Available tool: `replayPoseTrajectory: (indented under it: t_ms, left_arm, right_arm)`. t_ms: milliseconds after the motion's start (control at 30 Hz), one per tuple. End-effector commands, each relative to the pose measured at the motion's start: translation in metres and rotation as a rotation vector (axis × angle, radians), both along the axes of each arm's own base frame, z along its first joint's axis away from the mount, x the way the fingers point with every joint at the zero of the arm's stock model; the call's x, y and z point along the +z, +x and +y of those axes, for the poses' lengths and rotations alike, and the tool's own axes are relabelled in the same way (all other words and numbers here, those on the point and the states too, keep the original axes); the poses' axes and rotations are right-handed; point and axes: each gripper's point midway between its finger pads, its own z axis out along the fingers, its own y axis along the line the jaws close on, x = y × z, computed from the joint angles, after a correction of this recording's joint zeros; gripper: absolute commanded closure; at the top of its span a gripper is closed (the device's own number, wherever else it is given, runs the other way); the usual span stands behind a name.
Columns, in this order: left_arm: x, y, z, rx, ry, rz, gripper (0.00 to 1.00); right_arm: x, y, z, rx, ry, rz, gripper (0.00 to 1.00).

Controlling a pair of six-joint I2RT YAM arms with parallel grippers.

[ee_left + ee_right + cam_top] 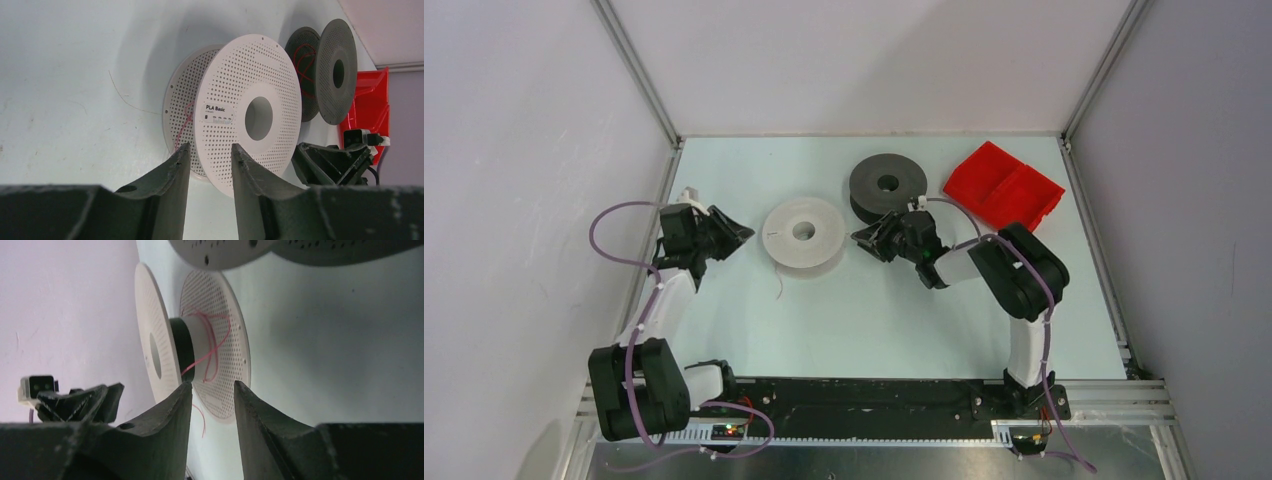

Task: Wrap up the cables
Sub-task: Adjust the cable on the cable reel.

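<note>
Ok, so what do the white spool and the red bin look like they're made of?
The white spool: probably matte moulded plastic, its flanges evenly perforated with tiny holes. The red bin: seemingly smooth rigid plastic, uniform colour, crisp thin walls.

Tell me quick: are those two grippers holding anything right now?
Left gripper: open, holding nothing.
Right gripper: open, holding nothing.
</note>
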Motion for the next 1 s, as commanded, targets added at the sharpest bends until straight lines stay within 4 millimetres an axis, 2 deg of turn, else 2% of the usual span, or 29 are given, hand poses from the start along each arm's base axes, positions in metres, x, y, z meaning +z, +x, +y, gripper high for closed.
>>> replayPoseTrajectory:
  t_ms: [0, 200, 333, 700, 967]
  left_arm:
    - [0.010, -0.001, -0.002, -0.016, -0.009, -0.039, 0.60]
    - [0.008, -0.003, -0.003, -0.024, -0.013, -0.041, 0.61]
    - [0.010, -0.002, -0.004, -0.029, -0.015, -0.048, 0.61]
    - [0.011, -0.002, -0.004, -0.027, -0.019, -0.052, 0.60]
    - [0.012, -0.002, -0.004, -0.024, -0.015, -0.055, 0.61]
  right_arm:
    - [0.021, 0.032, 0.004, -0.102, 0.070, -0.027, 0.59]
    - [0.016, 0.047, 0.009, -0.143, 0.105, 0.007, 0.60]
    - [0.009, 0.050, 0.010, -0.169, 0.121, 0.050, 0.60]
    - [-0.011, 0.040, 0.016, -0.188, 0.081, 0.110, 0.62]
    - [-0.012, 0.032, 0.019, -0.180, 0.056, 0.105, 0.63]
